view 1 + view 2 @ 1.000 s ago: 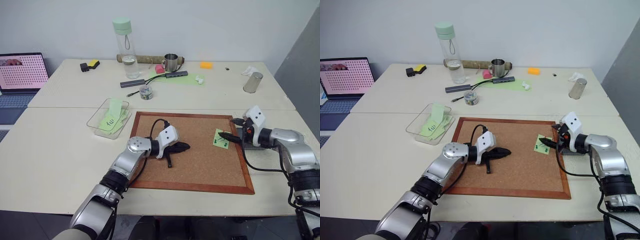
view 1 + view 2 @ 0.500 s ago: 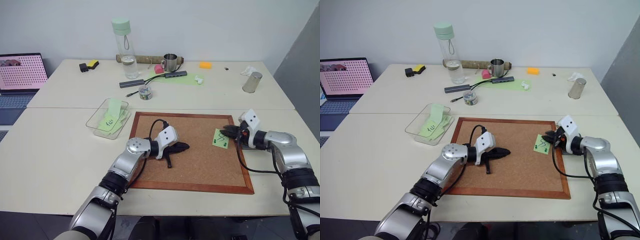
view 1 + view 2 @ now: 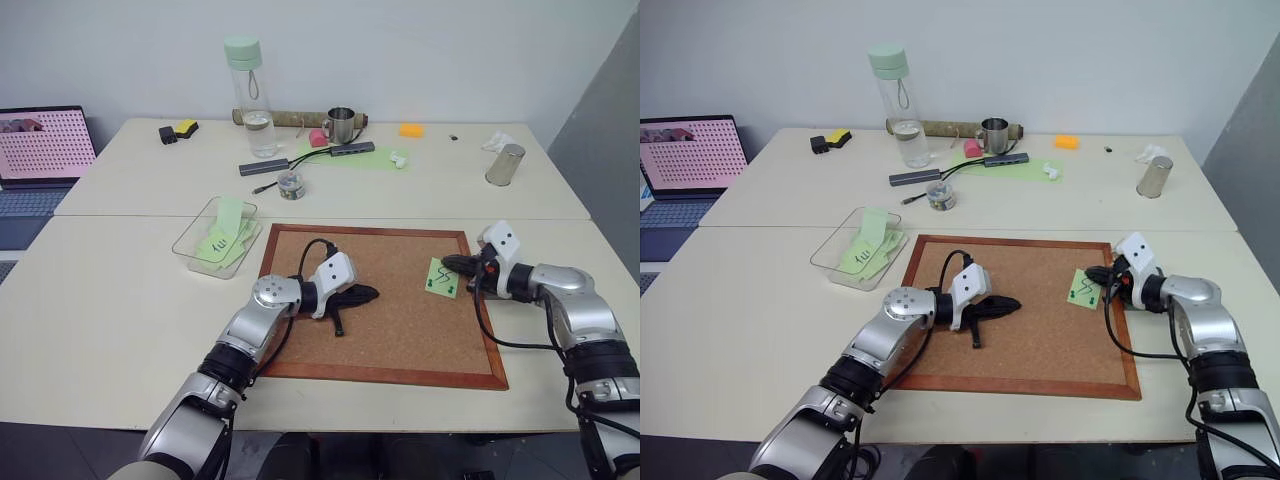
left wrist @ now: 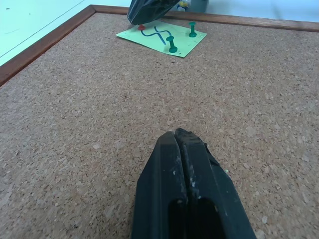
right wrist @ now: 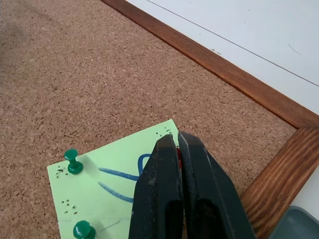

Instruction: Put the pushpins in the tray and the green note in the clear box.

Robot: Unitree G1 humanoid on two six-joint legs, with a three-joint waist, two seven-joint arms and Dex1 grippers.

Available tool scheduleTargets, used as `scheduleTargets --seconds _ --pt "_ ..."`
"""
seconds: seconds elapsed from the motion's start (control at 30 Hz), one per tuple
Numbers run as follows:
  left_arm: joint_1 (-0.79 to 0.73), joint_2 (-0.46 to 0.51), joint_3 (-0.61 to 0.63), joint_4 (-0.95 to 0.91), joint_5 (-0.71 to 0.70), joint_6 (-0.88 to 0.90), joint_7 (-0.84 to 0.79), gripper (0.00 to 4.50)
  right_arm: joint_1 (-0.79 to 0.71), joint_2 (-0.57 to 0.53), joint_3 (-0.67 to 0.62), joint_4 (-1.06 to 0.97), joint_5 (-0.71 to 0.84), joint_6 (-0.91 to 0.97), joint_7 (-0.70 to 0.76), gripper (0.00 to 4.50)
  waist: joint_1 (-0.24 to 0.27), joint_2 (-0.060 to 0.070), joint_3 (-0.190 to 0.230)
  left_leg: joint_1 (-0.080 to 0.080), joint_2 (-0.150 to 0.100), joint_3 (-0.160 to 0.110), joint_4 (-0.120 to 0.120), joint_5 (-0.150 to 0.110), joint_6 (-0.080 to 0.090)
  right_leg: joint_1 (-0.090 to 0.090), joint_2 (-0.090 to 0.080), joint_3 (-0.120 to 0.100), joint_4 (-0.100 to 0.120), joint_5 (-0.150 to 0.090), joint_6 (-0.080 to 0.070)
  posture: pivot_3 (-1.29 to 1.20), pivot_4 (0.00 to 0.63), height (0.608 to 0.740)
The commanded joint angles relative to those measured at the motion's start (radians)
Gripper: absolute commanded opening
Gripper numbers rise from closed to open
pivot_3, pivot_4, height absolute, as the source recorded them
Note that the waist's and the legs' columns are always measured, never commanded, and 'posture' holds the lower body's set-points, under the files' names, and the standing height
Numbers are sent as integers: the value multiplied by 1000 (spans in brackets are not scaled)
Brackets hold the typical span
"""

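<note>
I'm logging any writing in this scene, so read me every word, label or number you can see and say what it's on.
"SS", a handwritten squiggle: on the light green square sticky note pinned to the brown cork board.
A wavy scribble, no clear letters: on a green note in the shallow clear plastic box.
Pink laptop screen: dotted pattern, too small to read.

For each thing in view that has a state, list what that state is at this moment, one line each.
Light green square sticky note: flat on the cork board, pinned.
Two green pushpins: upright, stuck in note.
Red pushpin: in note, right gripper's tip at it.
Right gripper: fingers shut over the note.
Left gripper: fingers shut, empty.
Clear plastic box: open, holding green notes.
Clear water bottle: upright, capped.
Laptop: open, screen on.
</note>
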Motion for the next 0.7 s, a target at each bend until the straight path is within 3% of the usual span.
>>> scheduleTargets --seconds 0.03,0.7 --pt "31 2 -17 31 39 19 7 0 0 -3 -47 -108 49 16 0 24 0 0 0 0 0 0 0 0 0 0 0 0 0 0 0 0 150 740" --pt "43 -2 -33 39 61 10 0 0 38 -51 -154 -269 144 173 -31 24 0 0 -1 1 0 0 0 0 0 1 0 0 0 0 0 0 150 740"
